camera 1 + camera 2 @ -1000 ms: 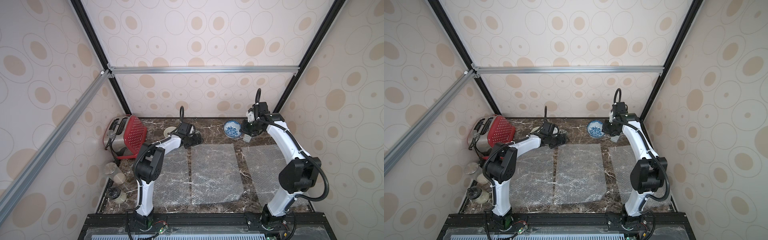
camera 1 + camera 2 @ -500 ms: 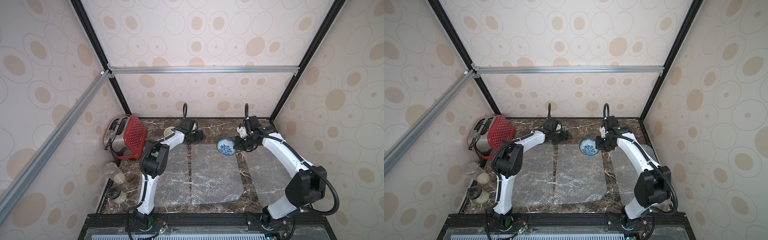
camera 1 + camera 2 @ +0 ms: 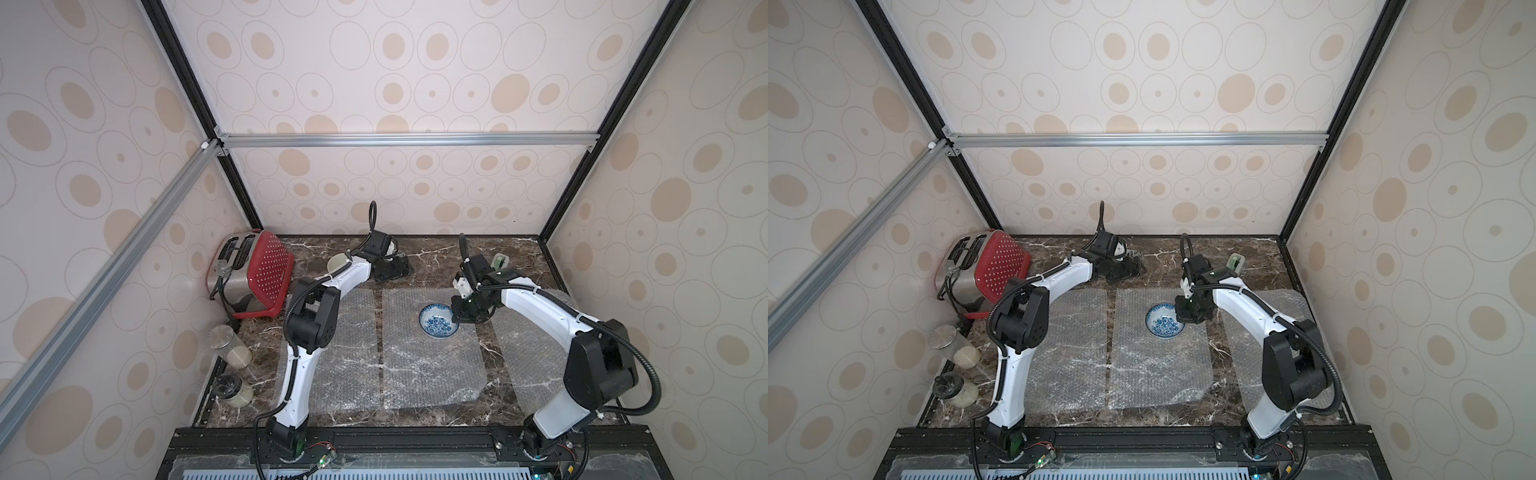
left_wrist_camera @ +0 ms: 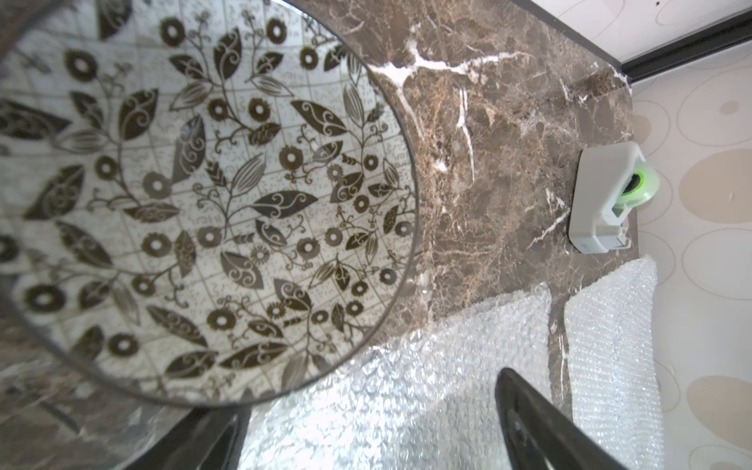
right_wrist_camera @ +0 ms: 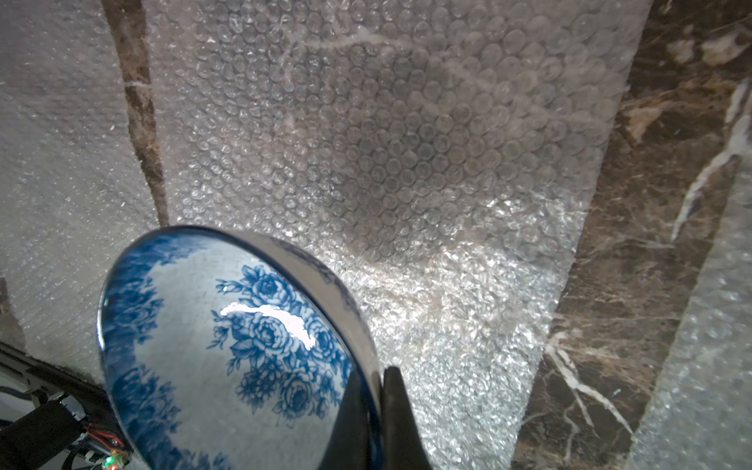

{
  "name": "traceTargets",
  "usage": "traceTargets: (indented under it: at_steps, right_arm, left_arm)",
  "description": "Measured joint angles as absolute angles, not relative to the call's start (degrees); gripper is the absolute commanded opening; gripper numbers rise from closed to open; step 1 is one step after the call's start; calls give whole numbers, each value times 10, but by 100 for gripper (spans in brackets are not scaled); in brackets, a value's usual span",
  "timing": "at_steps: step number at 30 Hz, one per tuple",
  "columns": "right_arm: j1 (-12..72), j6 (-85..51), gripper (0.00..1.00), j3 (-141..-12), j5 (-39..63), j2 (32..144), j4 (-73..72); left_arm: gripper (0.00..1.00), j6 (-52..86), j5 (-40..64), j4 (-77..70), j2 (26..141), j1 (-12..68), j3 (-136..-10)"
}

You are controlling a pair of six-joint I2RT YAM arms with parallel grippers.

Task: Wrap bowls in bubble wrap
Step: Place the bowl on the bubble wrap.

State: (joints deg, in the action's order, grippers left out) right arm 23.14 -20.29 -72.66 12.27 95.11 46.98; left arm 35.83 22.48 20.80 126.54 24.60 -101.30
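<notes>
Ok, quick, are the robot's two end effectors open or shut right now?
Left end effector: open, holding nothing.
Right end effector: shut on the rim of the round white ceramic bowl with blue flowers.

One red toaster (image 3: 270, 270), two jars (image 3: 228, 349) just beside it, three bowls (image 3: 439, 325), three bubble wrap sheets (image 3: 428, 365) near it, one tape holder (image 3: 500, 261) well apart.

In the left wrist view you saw the leaf-pattern bowl (image 4: 211, 203) run off the frame edge, its cut-off side blurred, and the left gripper (image 4: 370, 407) showed only two dark fingers, both cropped. In both top views the left arm (image 3: 349, 276) hid most of that bowl and, in a top view, half the cream bowl (image 3: 336, 262). The right wrist view cropped the blue-pattern bowl (image 5: 228, 337).
</notes>
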Motion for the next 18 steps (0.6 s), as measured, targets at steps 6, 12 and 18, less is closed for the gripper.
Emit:
traceTargets:
  at_steps: [6,12,18]
  right_arm:
    - [232,-213,0,-714,122,995,421]
    - [232,-216,0,-709,117,1026,391]
    - [232,-213,0,-707,107,1026,385]
  left_arm:
    - [98,342,220,219,1167,246,-938]
    - [98,333,210,218,1076,246,-865]
    - [98,331,203,209,1026,246,-803]
